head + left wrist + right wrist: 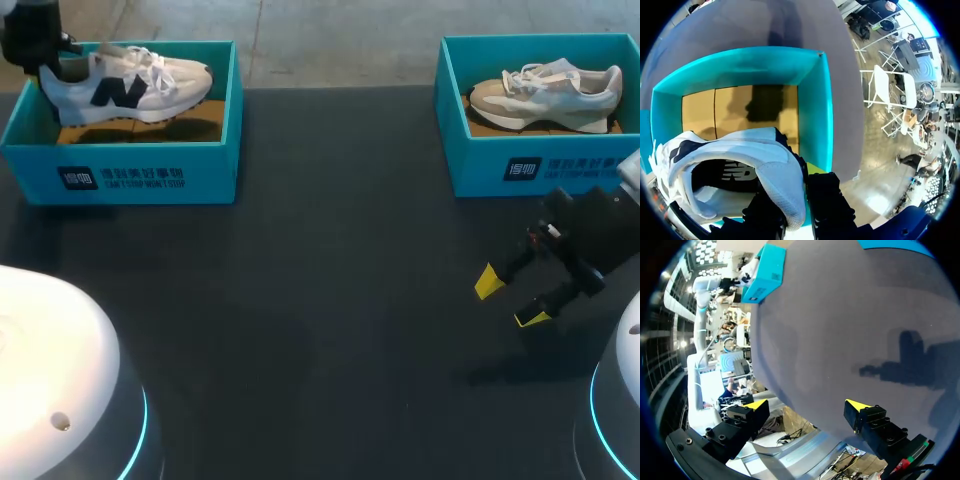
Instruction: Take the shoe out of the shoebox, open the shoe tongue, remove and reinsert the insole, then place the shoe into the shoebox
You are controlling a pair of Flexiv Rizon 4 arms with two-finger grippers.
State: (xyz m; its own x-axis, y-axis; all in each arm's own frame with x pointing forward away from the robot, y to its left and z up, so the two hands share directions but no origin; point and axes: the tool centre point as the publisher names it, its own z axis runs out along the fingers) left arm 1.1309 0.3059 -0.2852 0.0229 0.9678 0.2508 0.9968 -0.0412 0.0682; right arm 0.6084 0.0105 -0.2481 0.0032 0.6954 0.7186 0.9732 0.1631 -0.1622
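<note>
Progress was late: the left tool (pixel 795 200) gripped the white shoe (pixel 125 85) by its heel, apparently raised a little inside the left shoebox (pixel 120 170) at the far left. I judged the return under way, with taking-out, tongue and insole all done. The right tool (pixel 510 300) hung wide and empty over the near right of the table (pixel 320 300). Counted: two shoeboxes, two shoes, one in each, the grey shoe (pixel 545 95) in the right shoebox (pixel 540 165), and two tools.
</note>
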